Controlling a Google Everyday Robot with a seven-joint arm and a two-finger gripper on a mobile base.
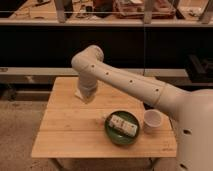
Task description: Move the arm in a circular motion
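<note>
The arm (135,85) is big, glossy and white with small dark dots. It reaches from the lower right up to a bend (89,59) over the back of the wooden table (65,135), then drops down. Its pale gripper (85,96) hangs high above the table's back left part, well to the left of the green bowl (111,134). What lies directly under the gripper is hidden by it.
The green bowl holds a white packet (123,125) at the table's front middle. A white cup (152,120) stands right beside it. Dark shelving and a metal rail (40,71) run behind the table. The floor lies to the left.
</note>
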